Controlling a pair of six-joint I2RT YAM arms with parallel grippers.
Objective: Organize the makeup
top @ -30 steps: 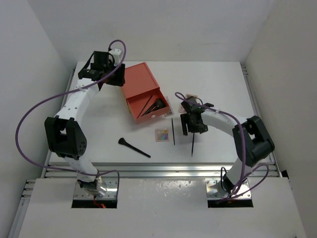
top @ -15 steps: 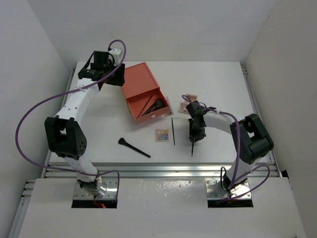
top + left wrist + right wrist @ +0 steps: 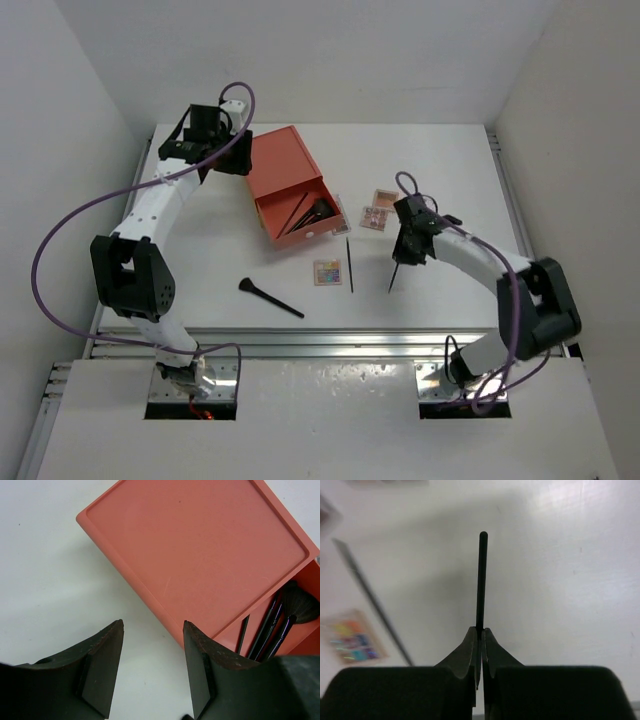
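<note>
Right fingers (image 3: 468, 652) pinch a thin black stick (image 3: 481, 580) over the table (image 3: 570, 580). Left fingers (image 3: 102, 655) stand apart, empty, at the orange box (image 3: 200, 555).

Black brushes (image 3: 308, 212) are noted lying in the open compartment of the orange box (image 3: 282, 170). Laid flat in front of the box: loose brush (image 3: 270, 298), multicolour palette (image 3: 327, 271), thin stick (image 3: 349, 264). Pink-brown palettes (image 3: 373, 217) are placed to its right. The second stick (image 3: 481, 580) is pinched near its middle by the right gripper (image 3: 481, 630).

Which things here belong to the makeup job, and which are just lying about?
Job: held stick in right gripper, loose stick, table brush, boxed brushes, colourful palette, two pinkish palettes.
Also the job, as the place to put them: orange box.
</note>
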